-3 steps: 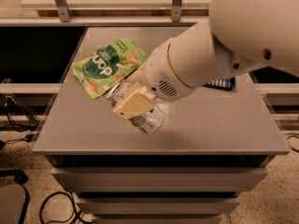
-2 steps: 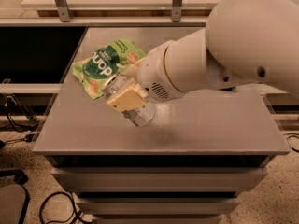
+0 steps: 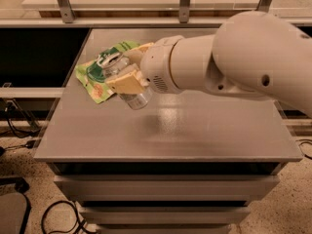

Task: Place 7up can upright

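Observation:
The 7up can (image 3: 123, 82) is a small silvery can, tilted, with its shiny top toward the upper left and its base toward the lower right. It is held above the left part of the grey table (image 3: 170, 130). My gripper (image 3: 129, 72) is shut on the can, with tan fingers (image 3: 127, 82) across its side. The big white arm reaches in from the right and hides the table's back right.
A green snack bag (image 3: 92, 77) lies on the table's left side, partly behind the can. The table's left edge is close by. Shelving rails run behind, and cables lie on the floor at left.
The gripper with the can has moved left and up, over the green bag. The can has turned so that its top end shows.

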Tool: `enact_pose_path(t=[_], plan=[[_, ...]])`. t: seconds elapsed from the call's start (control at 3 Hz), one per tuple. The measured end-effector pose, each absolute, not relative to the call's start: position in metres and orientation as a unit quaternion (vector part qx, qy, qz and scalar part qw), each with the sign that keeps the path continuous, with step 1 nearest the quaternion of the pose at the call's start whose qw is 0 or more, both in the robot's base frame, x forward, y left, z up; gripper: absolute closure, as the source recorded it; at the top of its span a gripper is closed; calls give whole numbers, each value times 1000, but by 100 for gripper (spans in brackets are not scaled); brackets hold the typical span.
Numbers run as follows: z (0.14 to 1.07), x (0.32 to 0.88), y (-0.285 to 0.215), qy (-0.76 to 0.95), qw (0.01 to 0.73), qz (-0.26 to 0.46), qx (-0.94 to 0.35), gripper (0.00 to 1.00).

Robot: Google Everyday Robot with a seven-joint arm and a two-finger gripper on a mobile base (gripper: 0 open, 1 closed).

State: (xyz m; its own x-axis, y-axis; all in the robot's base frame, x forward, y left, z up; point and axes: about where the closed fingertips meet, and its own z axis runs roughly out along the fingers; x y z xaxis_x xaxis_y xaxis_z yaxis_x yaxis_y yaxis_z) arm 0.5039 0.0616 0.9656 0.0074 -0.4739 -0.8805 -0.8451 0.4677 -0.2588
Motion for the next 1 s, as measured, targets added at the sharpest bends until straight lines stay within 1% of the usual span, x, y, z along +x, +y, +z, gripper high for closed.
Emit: enact_pose_path(t=[0.33, 1.0], plan=[[963, 515, 65, 660, 554, 201, -466, 100], [944, 525, 70, 622, 595, 254, -441, 100]])
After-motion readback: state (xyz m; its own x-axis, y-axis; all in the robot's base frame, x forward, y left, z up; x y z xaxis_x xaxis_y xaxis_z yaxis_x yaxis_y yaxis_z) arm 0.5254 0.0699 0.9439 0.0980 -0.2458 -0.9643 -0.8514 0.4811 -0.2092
